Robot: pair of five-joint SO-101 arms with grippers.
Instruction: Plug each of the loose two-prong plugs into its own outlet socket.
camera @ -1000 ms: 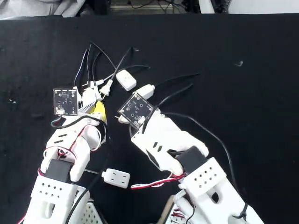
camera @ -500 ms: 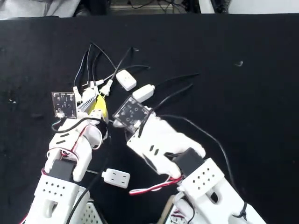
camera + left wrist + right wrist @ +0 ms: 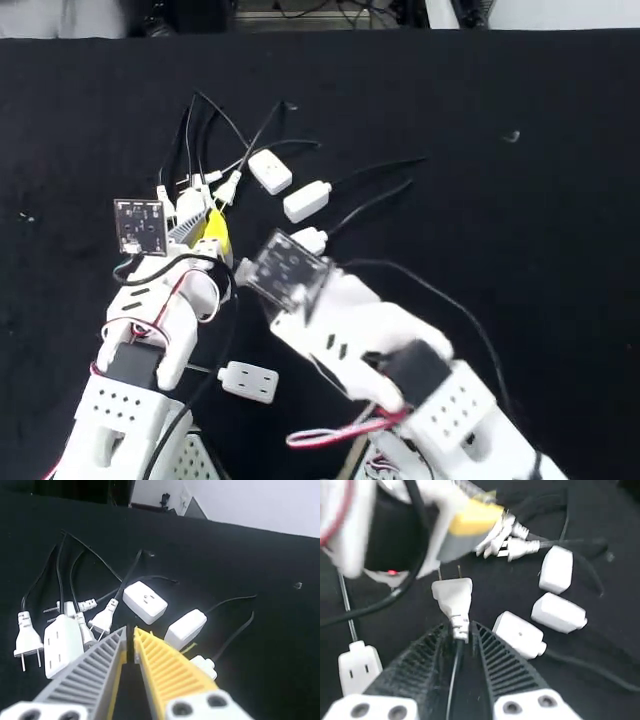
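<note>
Held plug: a white two-prong plug [image 3: 452, 596] is lifted off the table, its prongs pointing towards the left arm's gripper and just short of it.
Right gripper: the right gripper [image 3: 458, 627] has its black ribbed fingers pinched on the plug's neck, where the black cord leaves it; the cord runs back between the fingers.
Right arm: the right arm [image 3: 380, 350] stretches low from the near right edge towards the table's middle, and the held plug sticks out just left of its wrist in the high view.
Left gripper: the left gripper [image 3: 129, 630], one finger grey and one yellow, has its tips pressed nearly together with a thin dark slit between them; nothing can be made out inside.
Left arm: the left arm [image 3: 150, 330] reaches forward from the near left corner, its gripper tip over the near edge of the plug cluster.
Loose plugs: one [image 3: 26, 639] lies flat beside a white socket block [image 3: 61, 647]; another [image 3: 102, 621] lies just beyond the left gripper's tips. Their black cords fan away across the table.
Cube sockets: three small white ones lie between the two arms, the farthest [image 3: 270, 171], a middle one [image 3: 307, 200], and the nearest [image 3: 310, 240] close to the right arm's wrist.
Flat socket: a white multi-slot one [image 3: 247, 381] lies apart, near the arms' bases.
Table: black cloth [image 3: 520, 250].
</note>
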